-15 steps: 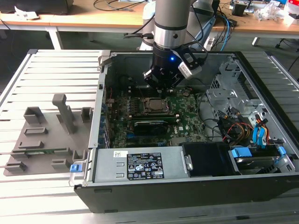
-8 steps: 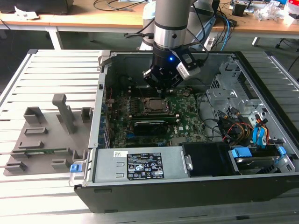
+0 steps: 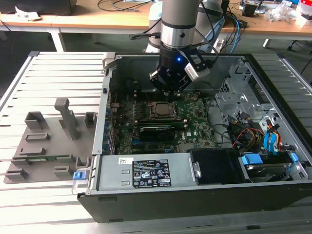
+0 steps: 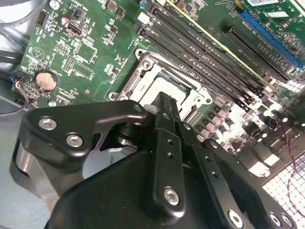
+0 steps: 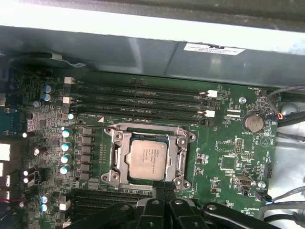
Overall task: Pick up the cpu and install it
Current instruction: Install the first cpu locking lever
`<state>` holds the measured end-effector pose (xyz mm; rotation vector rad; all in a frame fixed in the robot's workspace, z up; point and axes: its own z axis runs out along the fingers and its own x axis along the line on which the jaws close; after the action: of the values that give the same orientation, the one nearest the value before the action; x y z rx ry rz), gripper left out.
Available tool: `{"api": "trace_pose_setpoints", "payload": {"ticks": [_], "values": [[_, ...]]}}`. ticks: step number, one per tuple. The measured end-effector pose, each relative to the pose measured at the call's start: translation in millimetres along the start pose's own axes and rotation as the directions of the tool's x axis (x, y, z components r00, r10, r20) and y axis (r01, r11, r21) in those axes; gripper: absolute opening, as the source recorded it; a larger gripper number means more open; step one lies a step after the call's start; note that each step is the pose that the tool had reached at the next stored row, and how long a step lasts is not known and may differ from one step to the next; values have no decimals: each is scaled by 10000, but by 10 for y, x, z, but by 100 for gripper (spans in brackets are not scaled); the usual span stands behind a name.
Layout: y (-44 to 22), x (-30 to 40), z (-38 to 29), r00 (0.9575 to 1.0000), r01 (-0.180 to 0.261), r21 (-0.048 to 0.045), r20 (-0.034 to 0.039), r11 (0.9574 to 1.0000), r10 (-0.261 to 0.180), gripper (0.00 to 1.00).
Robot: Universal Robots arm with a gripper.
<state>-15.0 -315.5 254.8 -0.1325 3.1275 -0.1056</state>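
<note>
With the cpu [image 5: 147, 158] apparently seated in its socket [image 5: 148, 157], the narrow, empty gripper [image 5: 164, 188] hovering just above could scrape the frame.

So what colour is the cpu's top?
Pale silver-white cpu, clearest in the first wrist view.

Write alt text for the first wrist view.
The cpu, silver top up, sits inside the metal-framed socket on a green motherboard. The black gripper hangs beside the socket's edge, with dark memory slots beyond.
</note>
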Motion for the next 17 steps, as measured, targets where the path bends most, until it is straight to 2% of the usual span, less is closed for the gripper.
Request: {"api": "trace_pose_setpoints", "payload": {"ticks": [6, 17], "values": [[19, -2, -26, 10000, 1, 36, -3, 10000, -1, 11], [44, -2, -42, 10000, -2, 37, -3, 10000, 2, 11]]}}
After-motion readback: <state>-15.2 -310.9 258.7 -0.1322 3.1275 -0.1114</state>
